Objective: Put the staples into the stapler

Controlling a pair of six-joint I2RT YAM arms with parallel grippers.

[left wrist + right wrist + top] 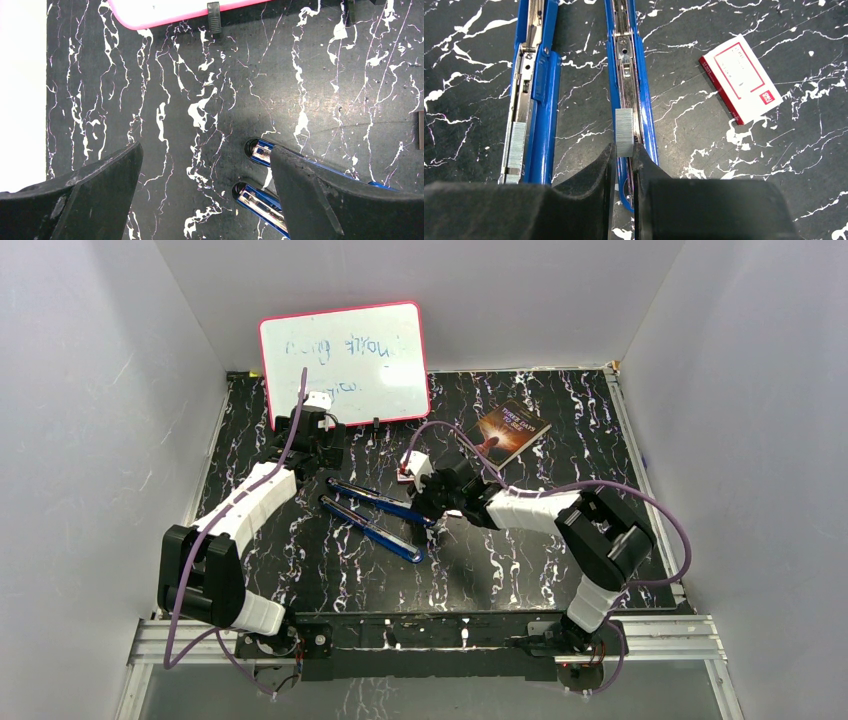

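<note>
White walls (90,390) close round a black, white-veined desk (520,570). Near its middle, a little toward the left edge, two blue staplers lie side by side, each swung fully apart and flat with its channel facing up, which leaves the magazine rail reachable from above. The right gripper (624,150) is pinched nearly closed on one end of the staples (625,127), a short grey strip held lengthwise right over the rail of one stapler. It looks lined up to be lowered into the channel; whether it already touches the metal I cannot tell. A second strip (516,146) appears to sit in the other stapler. The left gripper (205,150) hangs with its jaws spread wide and nothing between them, above bare desk just beside the far-left ends of the staplers, probably placed to steady a stapler if it slides. A white box (740,78) with a red label lies close by on the far side of the staplers, a book (512,430) sits farther toward the far edge, and a pink-framed whiteboard (345,365) leans at the far left corner. None of them blocks the rail; the tight spot is the narrow channel itself.
</note>
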